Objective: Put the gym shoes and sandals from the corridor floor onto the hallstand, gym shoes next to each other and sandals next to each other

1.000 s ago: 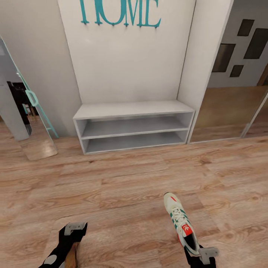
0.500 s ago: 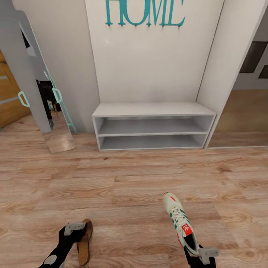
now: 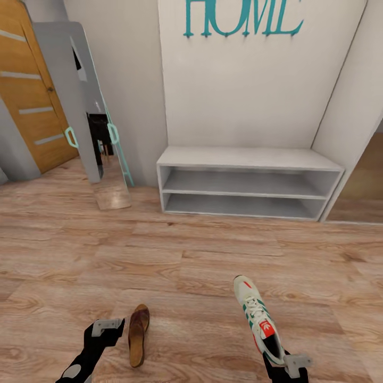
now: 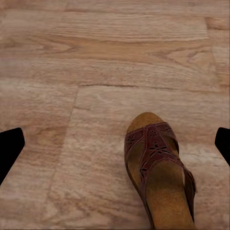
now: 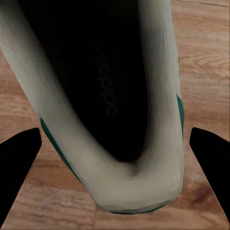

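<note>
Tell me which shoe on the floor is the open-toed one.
The brown sandal, beside the left gripper. Its cut-out strap leaves toe and heel open. The other shoe is a closed, laced white sneaker with green stripes, by the right gripper.

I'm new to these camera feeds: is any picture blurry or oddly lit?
Head view: even, soft light, walls leaning outward from wide-angle distortion. Right wrist view: the gym shoe is so close it looks soft, its inside nearly black. Left wrist view: the sandal and floor are fairly sharp, with barely any shadow.

You have one gym shoe [image 3: 258, 319], one sandal [image 3: 138, 334], one hallstand [image 3: 247, 158] with two open shelves, and two claws: left claw [image 3: 106, 325] and right claw [image 3: 296, 363].
</note>
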